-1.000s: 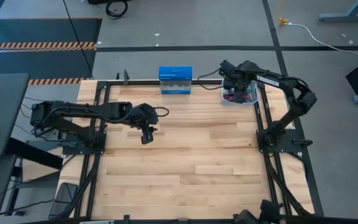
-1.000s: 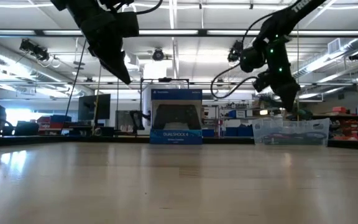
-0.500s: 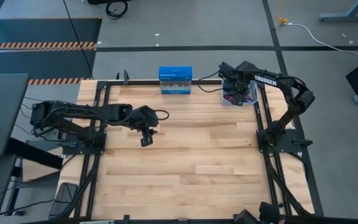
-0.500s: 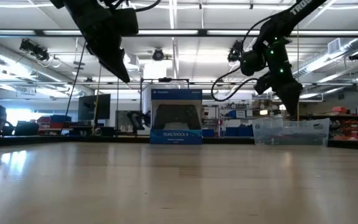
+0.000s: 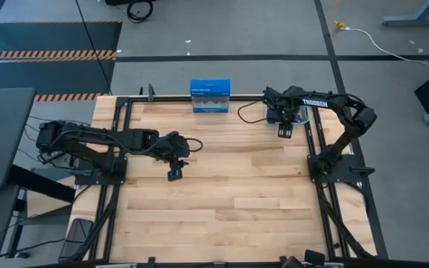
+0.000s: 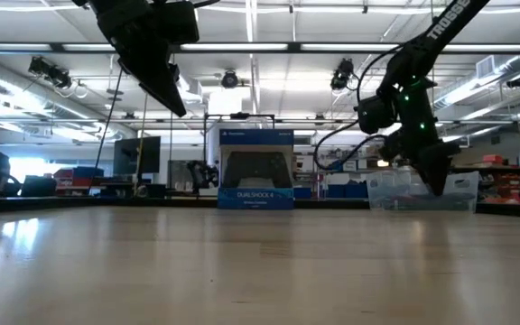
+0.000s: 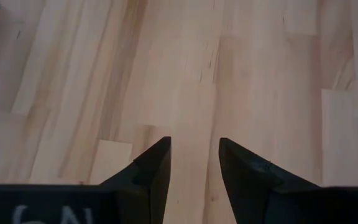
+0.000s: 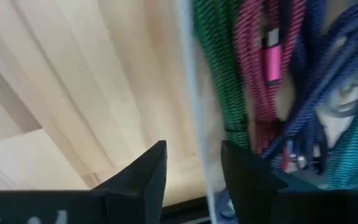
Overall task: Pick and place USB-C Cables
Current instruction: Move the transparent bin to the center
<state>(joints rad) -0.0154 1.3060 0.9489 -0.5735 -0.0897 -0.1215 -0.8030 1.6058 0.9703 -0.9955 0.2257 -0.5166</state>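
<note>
The cables [image 8: 272, 81] lie bundled together in the clear tray [image 5: 298, 117] at the table's [image 5: 214, 186] far right corner: green, magenta, purple and teal strands show in the right wrist view, their long runs roughly parallel to the tray's near wall. The right tool [image 5: 284, 131] hangs at the tray's inner edge, its fingers [image 8: 145, 171] apart and empty, straddling that wall with bare wood on one side and the cables on the other. The right arm is plainly the nearer; the grasp is lined up to close on the tray's wall. The left tool [image 5: 173, 173] waits well apart over mid-table, fingers likewise apart, nothing held.
</note>
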